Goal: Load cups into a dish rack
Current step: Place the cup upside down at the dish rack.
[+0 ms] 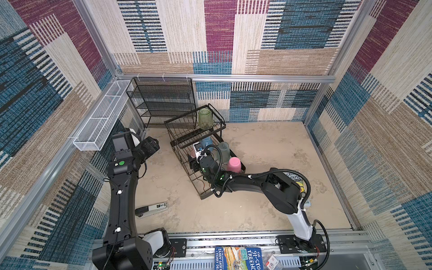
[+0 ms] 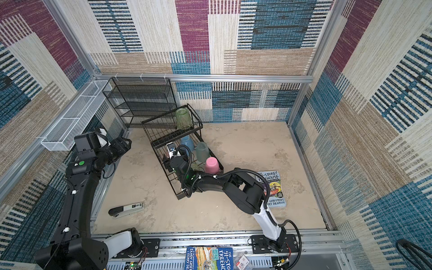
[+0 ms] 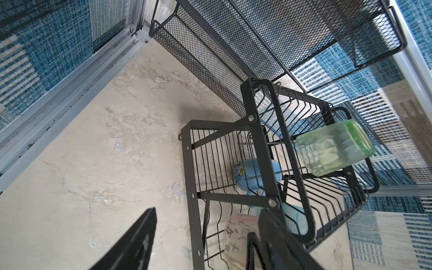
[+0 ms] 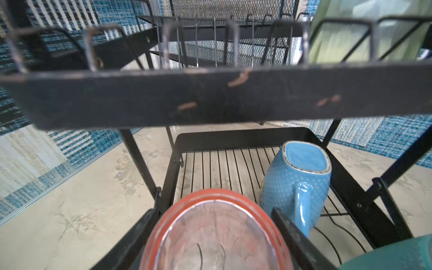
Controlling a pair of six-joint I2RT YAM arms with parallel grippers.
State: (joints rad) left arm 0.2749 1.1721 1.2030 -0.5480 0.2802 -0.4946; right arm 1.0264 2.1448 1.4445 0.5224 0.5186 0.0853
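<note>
Pressed right up to the right wrist camera is the translucent pink tumbler [image 4: 217, 236], one round end turned to the lens. The right gripper [image 4: 214, 210] has it: both jaws lie against its sides with no gap I can make out, so I take it as clamped, not merely straddled. From above, the tumbler is on the left side of the dish rack [image 1: 201, 136], low over the wire floor of the lower tray [image 4: 224, 168] and just short of the raised basket [image 4: 210, 98]. Its long axis looks roughly upright, crossing the line between the jaws, though I cannot tell whether mouth or base is up. The blue mug [image 4: 297, 173] stands just beyond it to the right. The grey-teal tumbler [image 1: 223, 152] and the opaque pink one [image 1: 234, 164] fill the tray's right side, and a green tumbler [image 1: 205, 118] stands in the basket. Bare wire lies straight ahead under the basket, so the coming move, as I judge it, is a short lowering and a release, keeping left of the mug's handle. The left gripper [image 3: 208, 210] hangs well off to the left over the counter [image 1: 268, 152], jaws apart and empty. The right arm is plainly the nearer.
</note>
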